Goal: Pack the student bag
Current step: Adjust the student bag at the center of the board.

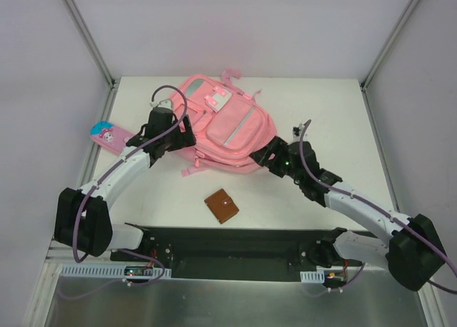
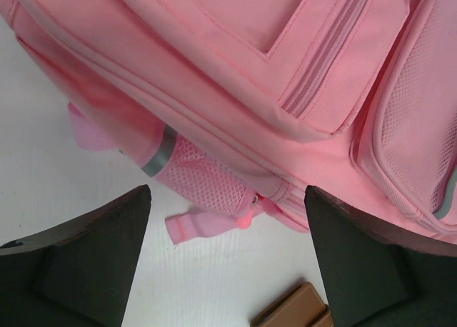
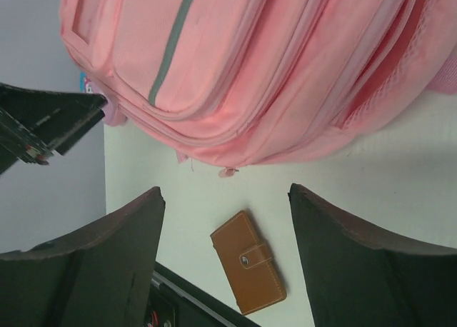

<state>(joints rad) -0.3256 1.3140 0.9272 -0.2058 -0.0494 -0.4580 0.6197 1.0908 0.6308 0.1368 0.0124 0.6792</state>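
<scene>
A: What is met ahead of the left end effector point(image 1: 184, 138)?

B: The student bag point(image 1: 225, 131) is met just ahead, its mesh side pocket facing the open jaws. Bare bench point(image 1: 321, 120) is seen beneath.

A: And the right end effector point(image 1: 263, 158)?

B: The same bag blocks it ahead. Between both end effectors the bag is found, and in front of it open bench, broken only by a brown wallet point(image 1: 222, 205). A pencil case point(image 1: 108, 135) lies outside the left one, apart.

I am working in what is looking like a robotics lab test booth, not a home. I am sitting bolted to a black base plate point(image 1: 235, 245) at the edge of a white table point(image 1: 300, 198). Plain pale wall panels point(image 1: 250, 27) are closing me in on three sides, with aluminium frame posts point(image 1: 86, 31) holding them. A loose purple cable point(image 1: 74, 234) is trailing along my arm.
</scene>
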